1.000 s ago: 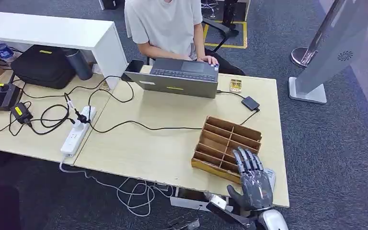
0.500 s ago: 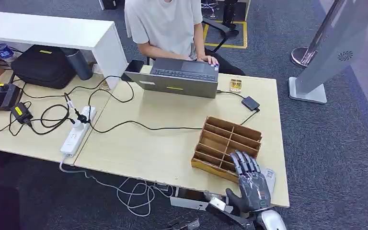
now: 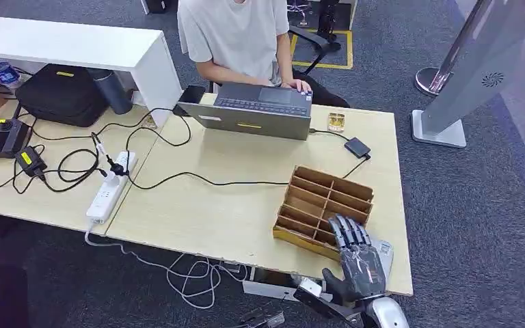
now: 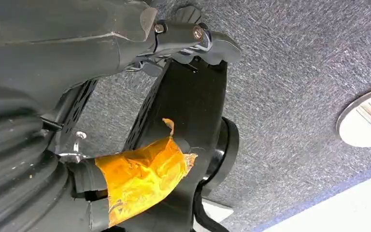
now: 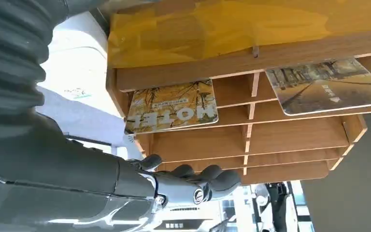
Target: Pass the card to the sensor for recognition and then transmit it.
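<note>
A wooden slotted card box (image 3: 318, 195) lies on the near right of the light table (image 3: 232, 205). My right hand (image 3: 357, 256) hovers over the box's near right corner with its fingers stretched out and nothing in them. In the right wrist view a yellow card printed HOTEL (image 5: 171, 106) and a grey card with a road picture (image 5: 326, 87) lie in slots of the box (image 5: 251, 130), with the fingers (image 5: 193, 182) just short of them. A small black card sensor (image 3: 357, 147) sits beyond the box, wired to the laptop. My left hand (image 4: 188, 36) hangs over the carpet, holding nothing.
A person sits at the far side typing on a grey laptop (image 3: 256, 109). Cables and a white power strip (image 3: 111, 184) cross the table's left part. A white flat object (image 3: 385, 251) lies under my right hand. A grey stand (image 3: 461, 75) rises at the right.
My right hand has drawn back a little toward the table's near edge and sunk slightly over the box. Nothing else has moved.
</note>
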{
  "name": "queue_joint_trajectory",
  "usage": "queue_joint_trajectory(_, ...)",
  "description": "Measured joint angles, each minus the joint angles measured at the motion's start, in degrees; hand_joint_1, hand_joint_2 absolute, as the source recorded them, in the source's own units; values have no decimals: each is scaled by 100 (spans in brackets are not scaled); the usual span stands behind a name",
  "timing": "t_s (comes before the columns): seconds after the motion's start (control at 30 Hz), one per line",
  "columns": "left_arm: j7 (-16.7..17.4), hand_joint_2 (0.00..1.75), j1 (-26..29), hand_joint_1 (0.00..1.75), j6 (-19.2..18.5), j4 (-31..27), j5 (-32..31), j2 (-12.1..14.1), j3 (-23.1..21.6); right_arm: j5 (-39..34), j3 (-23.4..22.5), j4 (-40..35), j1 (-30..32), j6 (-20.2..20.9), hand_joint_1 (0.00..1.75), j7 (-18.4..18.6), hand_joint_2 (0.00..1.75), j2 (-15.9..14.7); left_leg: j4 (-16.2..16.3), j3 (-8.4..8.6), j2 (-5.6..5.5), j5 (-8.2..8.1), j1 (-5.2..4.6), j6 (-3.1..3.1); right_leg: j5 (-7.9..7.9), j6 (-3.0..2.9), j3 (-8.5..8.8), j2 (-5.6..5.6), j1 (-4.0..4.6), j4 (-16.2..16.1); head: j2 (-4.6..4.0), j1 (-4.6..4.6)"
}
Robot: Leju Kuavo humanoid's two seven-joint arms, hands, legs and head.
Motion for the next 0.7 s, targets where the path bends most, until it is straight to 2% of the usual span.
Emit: queue_joint_trajectory(0.7,0,175,0,0,0,0,0,0,0,0,0,2,-5,0,0,0,175,0,0,0,0,0,0,0,0,0,0,0,0,0,0,0)
